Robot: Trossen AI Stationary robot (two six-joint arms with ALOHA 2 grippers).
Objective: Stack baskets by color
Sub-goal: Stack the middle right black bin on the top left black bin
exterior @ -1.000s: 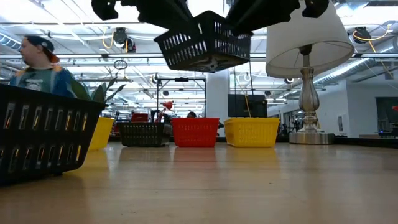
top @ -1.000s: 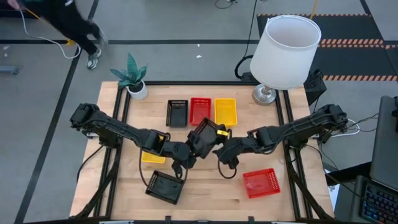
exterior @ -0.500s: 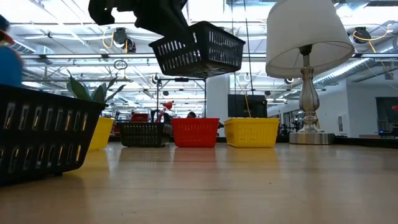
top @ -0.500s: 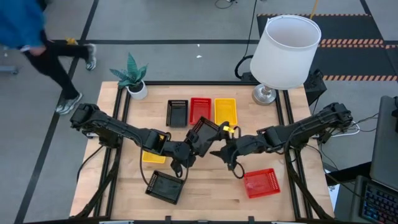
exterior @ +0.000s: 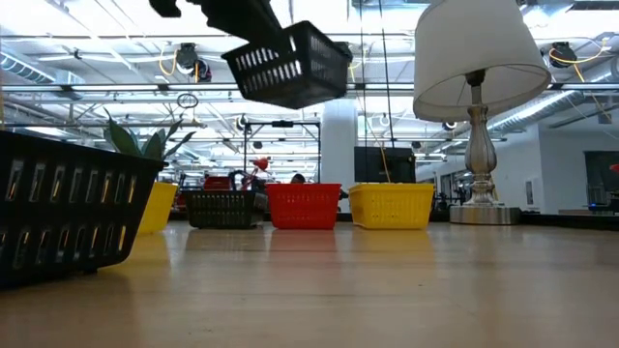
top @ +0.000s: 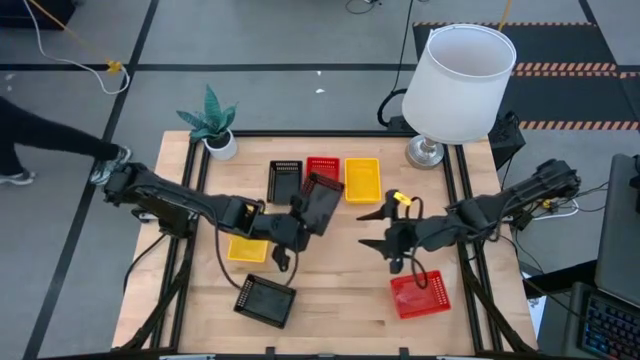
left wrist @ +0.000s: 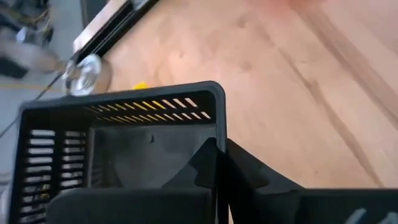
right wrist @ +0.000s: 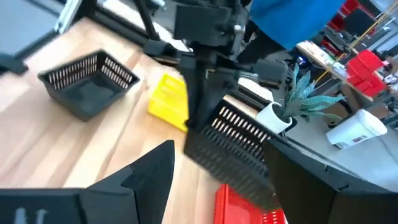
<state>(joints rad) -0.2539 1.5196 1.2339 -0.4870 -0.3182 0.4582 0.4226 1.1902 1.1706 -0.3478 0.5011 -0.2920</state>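
Observation:
My left gripper (top: pixel 297 222) is shut on a black basket (top: pixel 320 203), which hangs tilted high above the table's middle (exterior: pixel 287 66). To its right, my right gripper (top: pixel 368 229) stands open in the air with nothing between its fingers (right wrist: pixel 217 186). At the far side, a black basket (top: pixel 285 181), a red one (top: pixel 322 166) and a yellow one (top: pixel 362 178) rest on their bottoms in a row; the held basket partly covers the red one. Another black basket (top: pixel 265 300), a yellow one (top: pixel 247 249) and a red one (top: pixel 418 294) lie nearer. My left gripper pinches the black basket's side wall at its rim (left wrist: pixel 218 134), seemingly one finger (left wrist: pixel 205 165) inside and the other (left wrist: pixel 255 177) outside. The fingers come slanting down from the table's left. The basket is lifted clear and tilted, its open side turned partly sideways.
A white lamp (top: pixel 460 80) stands at the far right corner and a small potted plant (top: pixel 212 125) at the far left corner. Bare wood lies in the table's middle and along the near edge between the near black and red baskets.
My right gripper has drawn away from the black basket, going up and toward the table's right edge. My left gripper has carried the basket toward the far edge and a little left, and the basket has tipped further. A person has walked off at the far left.

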